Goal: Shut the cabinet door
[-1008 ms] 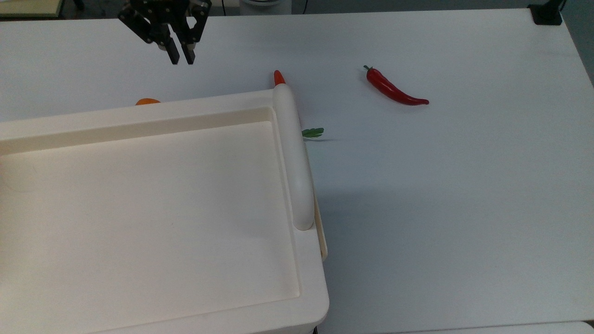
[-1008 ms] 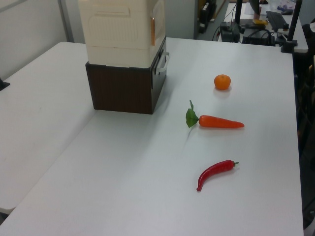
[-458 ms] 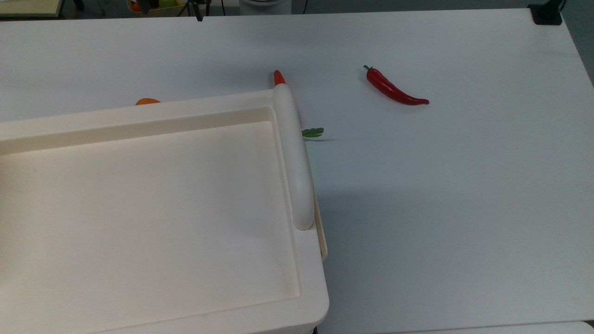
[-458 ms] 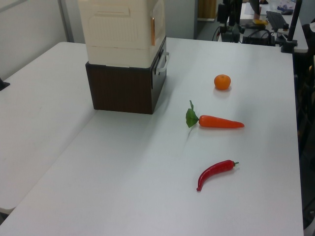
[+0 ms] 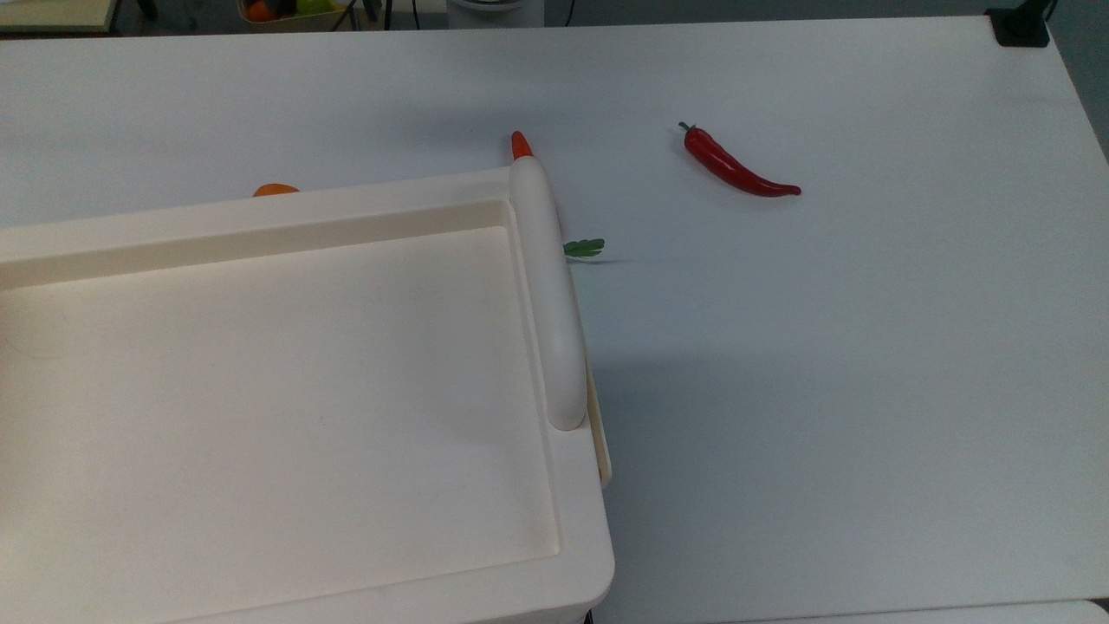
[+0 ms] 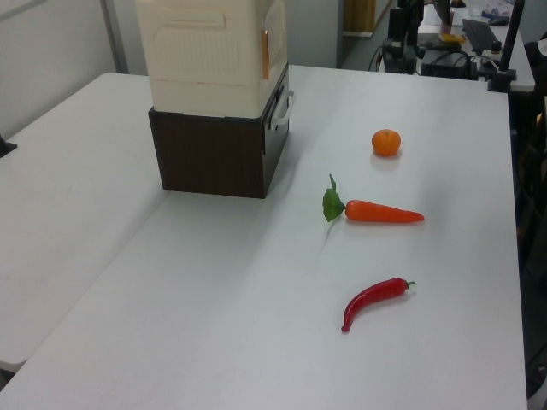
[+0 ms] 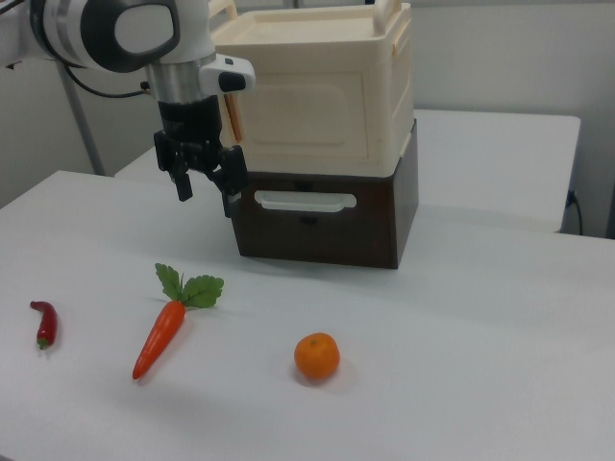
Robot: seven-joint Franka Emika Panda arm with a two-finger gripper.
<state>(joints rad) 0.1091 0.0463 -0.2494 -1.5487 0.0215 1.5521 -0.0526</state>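
Nearest the table's (image 7: 480,384) front edge in the right view lies the orange (image 7: 317,356), with the carrot (image 7: 159,338) beside it toward the right view's left, leaves pointing away from that edge. The red chilli (image 7: 44,323) lies further toward the right view's left edge of the table. All three sit loose and well apart from the cabinet, so they look like bystanders to the job and leave the approach to the door open. The gripper (image 7: 205,190) hangs fingers-down high above the table, its two fingers spread with nothing between them. That suits a push with a finger's side and not a grasp. It hovers well out in front of the cabinet, only overlapping its corner on the right view's left, which is where the cabinet door's handle shows as a thin upright strip. It is not touching the door. The cabinet (image 7: 317,96) stands furthest back, toward the middle of the table, raised on a dark brown base (image 7: 327,230) with a white drawer pull (image 7: 305,202). In the top view the door's edge (image 5: 599,433) peeps out just below the long bar handle (image 5: 546,286). That suggests the door is nearly home but perhaps not flush. A short sideways press should seat it, if the arm avoids catching the handle above.
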